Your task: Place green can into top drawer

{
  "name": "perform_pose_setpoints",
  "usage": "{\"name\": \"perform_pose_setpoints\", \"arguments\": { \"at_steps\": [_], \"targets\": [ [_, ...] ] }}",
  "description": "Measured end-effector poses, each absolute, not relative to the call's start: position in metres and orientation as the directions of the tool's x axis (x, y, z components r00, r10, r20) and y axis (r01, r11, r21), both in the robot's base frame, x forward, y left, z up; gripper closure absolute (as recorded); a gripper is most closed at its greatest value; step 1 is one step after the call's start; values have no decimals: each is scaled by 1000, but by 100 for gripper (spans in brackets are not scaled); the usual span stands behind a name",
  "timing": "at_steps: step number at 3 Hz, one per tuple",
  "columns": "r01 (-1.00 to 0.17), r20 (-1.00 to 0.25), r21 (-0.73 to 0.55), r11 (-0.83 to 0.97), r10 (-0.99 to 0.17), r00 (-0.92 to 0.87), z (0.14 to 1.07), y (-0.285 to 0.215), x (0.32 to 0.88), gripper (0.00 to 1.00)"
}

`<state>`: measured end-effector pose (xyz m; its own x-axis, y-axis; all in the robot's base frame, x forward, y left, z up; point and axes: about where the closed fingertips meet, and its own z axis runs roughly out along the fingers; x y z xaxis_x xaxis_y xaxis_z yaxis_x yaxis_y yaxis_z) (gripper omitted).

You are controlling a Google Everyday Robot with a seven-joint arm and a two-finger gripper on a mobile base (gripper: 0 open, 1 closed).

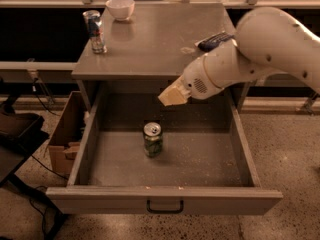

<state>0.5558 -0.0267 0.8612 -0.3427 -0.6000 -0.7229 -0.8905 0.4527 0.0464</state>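
The green can (153,139) stands upright on the floor of the top drawer (165,200), left of its middle. The drawer is pulled wide open, with a small dark handle on its front panel. My gripper (171,96) hangs above the drawer's back part, up and to the right of the can and apart from it. It holds nothing that I can see. The white arm runs off to the upper right.
On the cabinet top (150,44) stand a tall blue-red-silver can (94,30) at the left, a white bowl (120,7) at the back, and a dark snack bag (214,40) partly behind my arm. A cardboard box (65,134) sits on the floor left of the drawer.
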Motion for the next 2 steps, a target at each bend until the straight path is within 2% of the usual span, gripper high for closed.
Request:
{"name": "perform_pose_setpoints", "arguments": {
  "at_steps": [1,2],
  "targets": [
    [-854,-523,-15,520,-732,-437,858,-60,537,74],
    [-826,-459,-30,563,-742,-488,851,-75,539,56]
  ]
}}
